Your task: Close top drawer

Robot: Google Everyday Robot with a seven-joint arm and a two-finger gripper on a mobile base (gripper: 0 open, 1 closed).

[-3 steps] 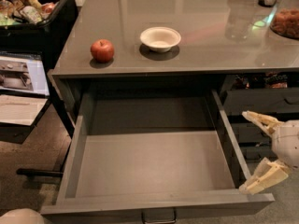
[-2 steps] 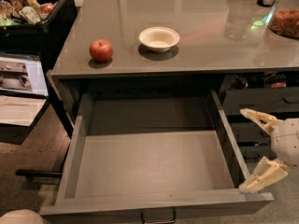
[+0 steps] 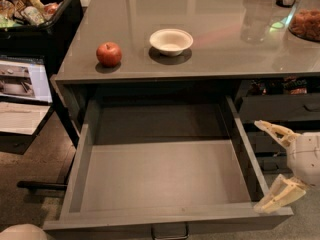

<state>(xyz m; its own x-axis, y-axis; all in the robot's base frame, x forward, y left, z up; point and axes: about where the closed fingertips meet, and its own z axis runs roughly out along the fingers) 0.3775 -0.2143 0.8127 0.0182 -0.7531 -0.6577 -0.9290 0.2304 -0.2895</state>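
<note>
Nothing's done yet, I'd say: the top drawer [image 3: 160, 176] sits pulled all the way out across the lower middle of the frame, so the whole push is left. Counting left to right: one apple [image 3: 108, 54] and one bowl [image 3: 171, 41] on the tabletop [image 3: 225, 49], one open drawer, and one pincer [image 3: 267, 166] at lower right, its fingers spread apart beside the drawer's front corner.

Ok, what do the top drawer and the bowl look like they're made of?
Top drawer: likely painted metal, matte grey, with thin flat walls. Bowl: probably paper or plastic, off-white, dull, thin rim. Gripper, open beside the drawer's right front corner: pale tan, plastic-looking.
</note>
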